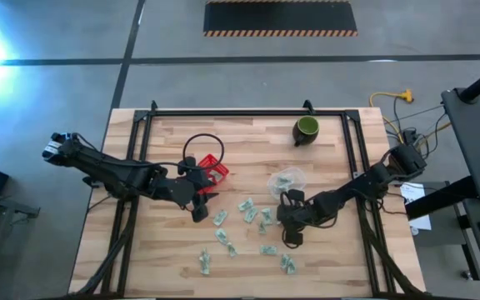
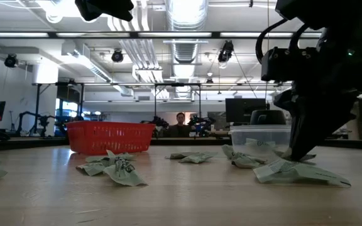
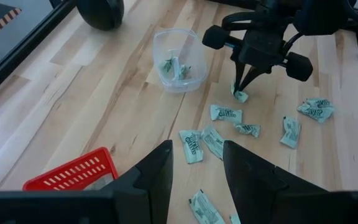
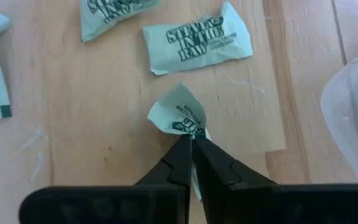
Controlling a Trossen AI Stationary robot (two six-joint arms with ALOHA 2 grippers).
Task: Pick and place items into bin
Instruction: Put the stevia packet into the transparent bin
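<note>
We see the right gripper clenched on 1 pale green packet lying on the wooden table, just beside the clear plastic bin. The left gripper hovers released near the red basket.

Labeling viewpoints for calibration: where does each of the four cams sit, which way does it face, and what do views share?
High: overhead, straight down on the table; both arms show.
Low: table height, level across into the room; right gripper comes from above.
Left wrist: past its own open left gripper toward the clear bin.
Right wrist: down past the right gripper, shut on a green packet.
Shared: left wrist and low both show the red basket.
</note>
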